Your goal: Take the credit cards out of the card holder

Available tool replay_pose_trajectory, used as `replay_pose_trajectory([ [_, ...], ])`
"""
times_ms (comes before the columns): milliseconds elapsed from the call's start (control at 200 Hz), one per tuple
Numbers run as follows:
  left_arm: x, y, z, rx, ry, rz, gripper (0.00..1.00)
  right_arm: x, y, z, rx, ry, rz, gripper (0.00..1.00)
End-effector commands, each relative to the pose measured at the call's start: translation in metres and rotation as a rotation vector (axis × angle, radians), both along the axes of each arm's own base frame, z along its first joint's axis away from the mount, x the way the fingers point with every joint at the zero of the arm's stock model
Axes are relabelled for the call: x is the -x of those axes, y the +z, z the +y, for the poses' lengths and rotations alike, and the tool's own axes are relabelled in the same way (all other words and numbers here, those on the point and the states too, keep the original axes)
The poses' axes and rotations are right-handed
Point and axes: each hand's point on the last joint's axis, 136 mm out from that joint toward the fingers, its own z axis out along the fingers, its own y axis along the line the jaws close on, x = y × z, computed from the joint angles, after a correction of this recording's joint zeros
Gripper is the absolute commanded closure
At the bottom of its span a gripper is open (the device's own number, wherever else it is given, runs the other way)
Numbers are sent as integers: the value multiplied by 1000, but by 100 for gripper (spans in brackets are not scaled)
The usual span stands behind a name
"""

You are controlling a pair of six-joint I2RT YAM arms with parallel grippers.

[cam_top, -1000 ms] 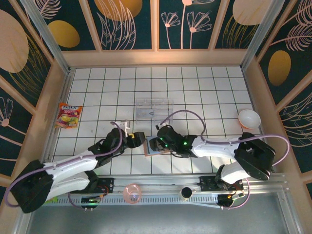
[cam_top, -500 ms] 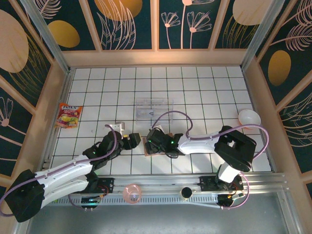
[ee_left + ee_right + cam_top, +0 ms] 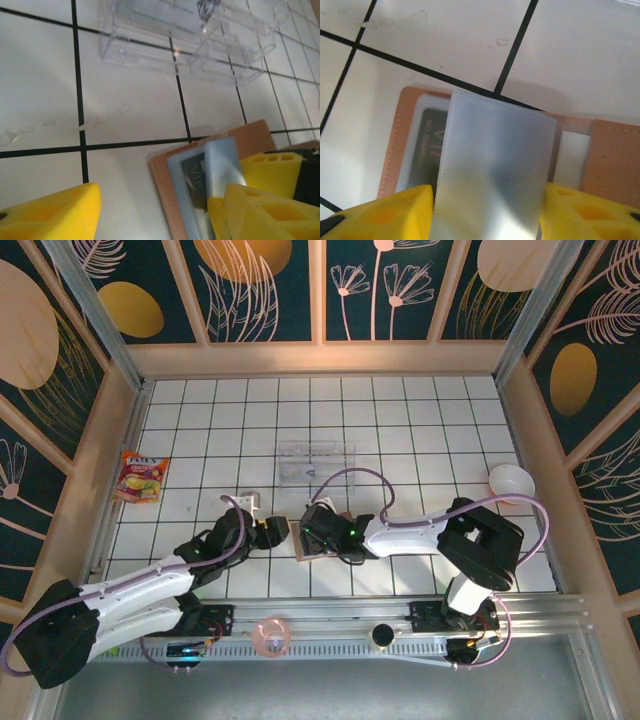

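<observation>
While both arms stretch low over the table [image 3: 400,420], left claw [image 3: 275,531] hangs released beside wallet [image 3: 612,160]; right claw [image 3: 487,220] straddles its upright grey flap [image 3: 495,160]. Wallet lies open, long axis roughly across the table.

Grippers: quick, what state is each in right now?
Left gripper: open, empty.
Right gripper: straddles frosted grey flap of tan leather wallet; grip cannot be told.

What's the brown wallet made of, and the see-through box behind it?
The wallet looks like tan leather or fake leather: matte, with stitching along its edge. Its inner sleeves look like frosted soft plastic. The box looks like hard clear plastic: tile lines show through it, and its edges shine.
</observation>
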Motion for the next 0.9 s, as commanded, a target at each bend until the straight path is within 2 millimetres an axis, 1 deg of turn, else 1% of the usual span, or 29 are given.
replay_pose_trajectory([
  [0,3,0,-13,18,-64,9,39,4,-9,-8,16,-16,3,49],
  [65,4,-3,-20,32,-96,22,43,4,-6,-8,-3,-21,-2,54],
  [200,5,-12,-33,26,-148,58,61,4,-4,-9,-38,-34,-5,65],
  [280,6,-18,-39,27,-174,76,66,4,-4,-10,-40,-43,-7,69],
  [370,6,-19,-48,35,-203,80,73,3,-3,-12,-43,-60,-9,75],
  [485,5,-20,-57,28,-229,87,78,1,-1,-12,-50,-79,-13,78],
  [601,5,-15,-59,48,-230,64,92,0,-2,-13,-47,-95,-11,79],
  [691,6,-13,-64,66,-247,64,98,0,-2,-13,-50,-99,-8,80],
  [736,8,-18,-66,64,-257,82,100,0,-2,-13,-50,-99,-9,80],
  [806,11,-31,-67,36,-265,115,100,0,-3,-12,-50,-101,-6,80],
  [896,14,-53,-57,-34,-241,168,100,-1,-3,-16,-42,-116,-11,79],
])
